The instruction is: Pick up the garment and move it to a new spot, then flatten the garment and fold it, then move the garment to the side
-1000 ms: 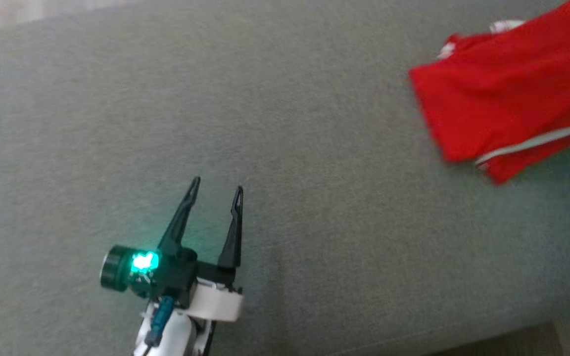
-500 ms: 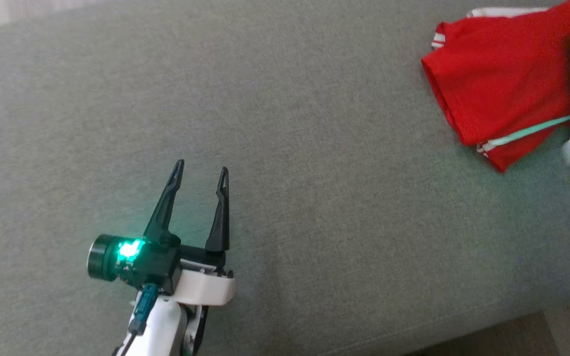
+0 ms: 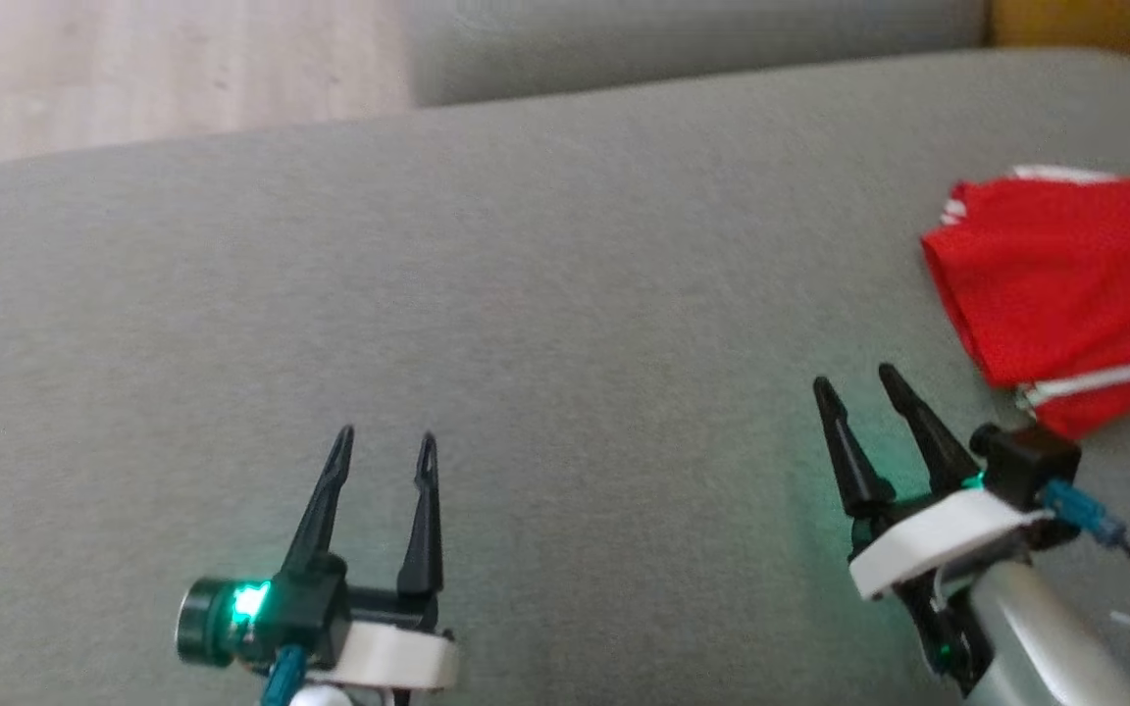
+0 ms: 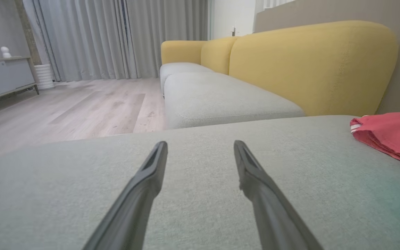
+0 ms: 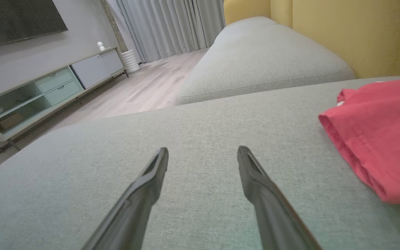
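The red garment (image 3: 1065, 284) lies folded at the right side of the grey sofa cushion (image 3: 565, 294), toward its far right corner below the yellow backrest (image 4: 311, 66). The task looks to be at or near its end.

The main risk, as I judge it, comes from the right hand (image 3: 854, 380). Its wrist sits just beside the garment's near corner, where the white-striped hem (image 3: 1104, 378) shows. The blue-plugged cable (image 3: 1080, 512) at that wrist runs close to the cloth. A withdrawal that swings outward could catch the hem and drag the top layer, opening the fold. The layers look loose along the left edge, so little would be needed. How much cushion lies beyond the garment on the right cannot be told, so a slide off that edge can't be ruled out.

The right hand sits low over the cushion, spread wide and empty, pointing away from the robot and slightly left. The left hand (image 3: 386, 443) hovers near the front edge, well apart from the garment, likewise spread and holding nothing.
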`<state>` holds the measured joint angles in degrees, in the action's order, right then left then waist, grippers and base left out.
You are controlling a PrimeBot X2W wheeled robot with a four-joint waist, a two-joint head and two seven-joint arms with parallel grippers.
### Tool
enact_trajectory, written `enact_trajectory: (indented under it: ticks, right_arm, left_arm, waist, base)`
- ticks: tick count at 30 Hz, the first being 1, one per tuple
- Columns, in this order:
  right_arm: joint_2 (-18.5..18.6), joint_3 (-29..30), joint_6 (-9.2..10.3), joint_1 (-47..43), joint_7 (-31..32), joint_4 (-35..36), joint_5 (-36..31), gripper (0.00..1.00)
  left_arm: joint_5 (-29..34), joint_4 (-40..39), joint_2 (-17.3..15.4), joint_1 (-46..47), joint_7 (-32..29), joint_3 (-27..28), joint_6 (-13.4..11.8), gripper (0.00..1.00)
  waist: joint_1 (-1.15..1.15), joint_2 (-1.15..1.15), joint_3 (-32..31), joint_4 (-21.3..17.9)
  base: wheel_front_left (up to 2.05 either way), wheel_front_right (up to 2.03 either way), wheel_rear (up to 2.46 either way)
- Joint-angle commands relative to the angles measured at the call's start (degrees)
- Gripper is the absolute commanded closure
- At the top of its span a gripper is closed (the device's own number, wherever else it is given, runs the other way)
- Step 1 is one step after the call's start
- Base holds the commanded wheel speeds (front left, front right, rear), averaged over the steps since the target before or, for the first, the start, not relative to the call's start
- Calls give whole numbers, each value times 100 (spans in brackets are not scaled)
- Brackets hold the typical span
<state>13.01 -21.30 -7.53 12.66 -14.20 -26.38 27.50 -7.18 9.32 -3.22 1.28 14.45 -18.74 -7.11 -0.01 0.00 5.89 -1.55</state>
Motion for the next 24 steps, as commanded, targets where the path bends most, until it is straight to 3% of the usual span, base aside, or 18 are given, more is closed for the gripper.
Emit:
enact_trajectory:
  ticks: [1,4,9,17,24]
  right_arm:
    - [-102,188,4,-48,-72,382,-295,0]
    - [-537,906,4,-769,-77,1297,-1170,0]
    - [-843,1386,4,-1712,-78,2085,-1559,0]
    - [-967,1583,4,-2439,-79,2415,-1701,0]
    - [-1008,1531,4,-2509,-79,2427,-1687,0]
  left_arm:
    - [-58,-232,22,21,55,211,-64,0]
    - [-59,-606,28,-233,55,244,-95,0]
    - [-32,-1179,32,-553,55,292,-55,0]
    - [192,-1277,33,-1028,55,420,-126,0]
    - [291,-1224,34,-1182,55,527,-4,0]
  waist:
    - [1,0,-390,379]
    - [1,0,-564,575]
    - [1,0,-772,721]
    - [1,0,-1033,717]
    - [1,0,-1134,650]
  base:
    - [0,0,0]
    - [0,0,0]
    - [0,0,0]
    - [0,0,0]
    - [0,0,0]
